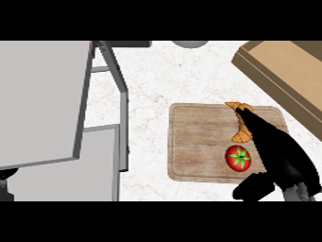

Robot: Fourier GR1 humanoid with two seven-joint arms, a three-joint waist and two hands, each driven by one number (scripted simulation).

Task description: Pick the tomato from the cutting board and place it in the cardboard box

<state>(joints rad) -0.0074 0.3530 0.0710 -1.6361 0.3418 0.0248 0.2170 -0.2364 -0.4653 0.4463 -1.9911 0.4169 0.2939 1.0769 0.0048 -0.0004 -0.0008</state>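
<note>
Right robot hand (278, 151) open beside tomato (238, 158), fingers over what looks like a croissant (240, 123); closing could snag it instead.

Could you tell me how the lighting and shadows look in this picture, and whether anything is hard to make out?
Head view: even, flat light on the pale counter, no glare; the tomato reads clearly on the cutting board; the right hand is a near-featureless black shape, partly covering an orange item that looks like a croissant; the cardboard box is cut off at the right edge.
</note>
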